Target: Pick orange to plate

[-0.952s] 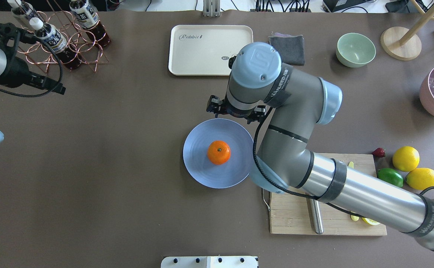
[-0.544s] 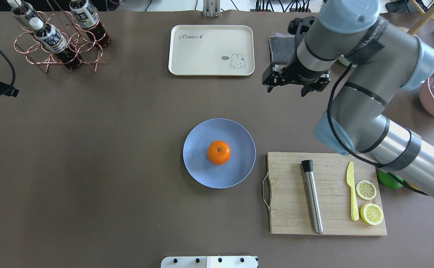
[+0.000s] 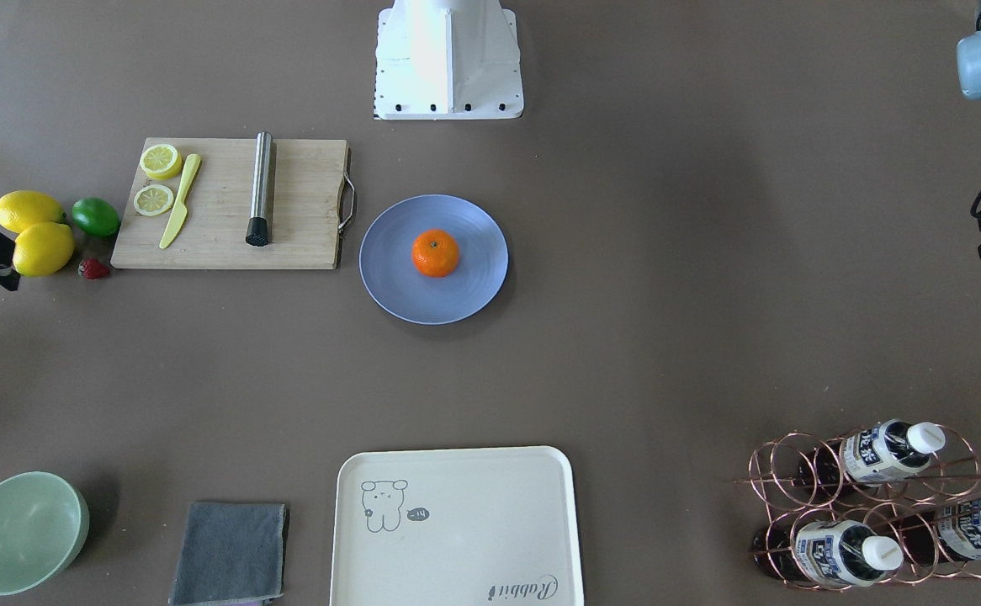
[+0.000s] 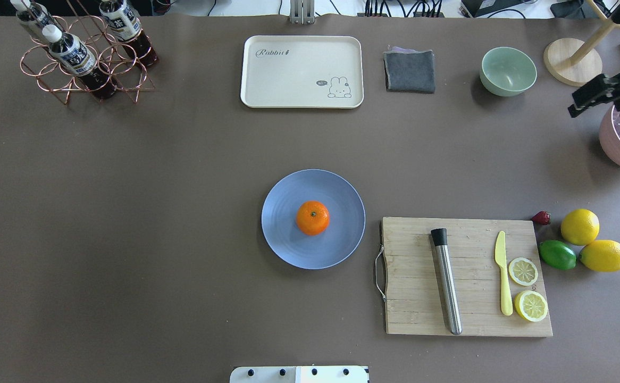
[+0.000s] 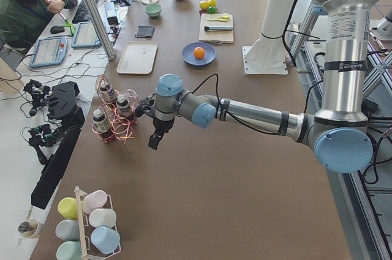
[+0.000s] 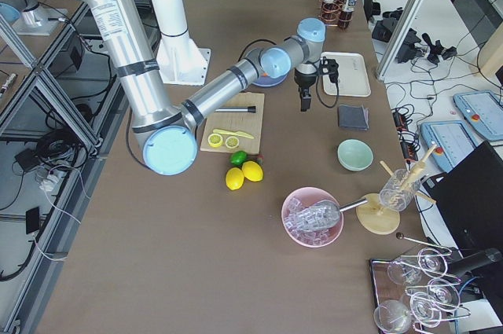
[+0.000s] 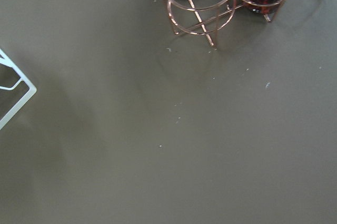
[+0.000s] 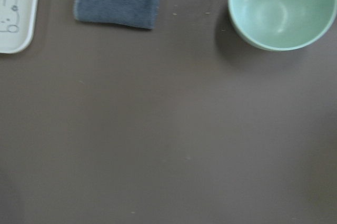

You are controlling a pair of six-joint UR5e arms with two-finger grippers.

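Note:
The orange (image 4: 312, 217) rests in the middle of the blue-grey plate (image 4: 283, 242), also seen as orange (image 3: 436, 253) on plate (image 3: 389, 282) in the front-facing view. Nothing touches either. My right gripper (image 6: 303, 103) hangs well away from the plate, above bare table near the green bowl; only black parts of it show at the overhead view's right edge. My left gripper (image 5: 154, 142) hovers beside the bottle rack, far from the plate. The right gripper is open; I cannot tell whether the left one is open or shut. Neither wrist view shows fingers.
A wooden cutting board (image 4: 416, 314) right of the plate carries a steel rod (image 4: 445, 279), a yellow knife and lemon halves. Two lemons and a lime (image 4: 557, 254) lie beyond it. At the far side are a cream tray (image 4: 299, 72), a grey cloth, a green bowl (image 4: 508, 70) and a bottle rack (image 4: 84, 64).
My right arm has swung from over the plate away to the overhead view's far right edge. My left arm has left that view on the left. The orange stays on the plate.

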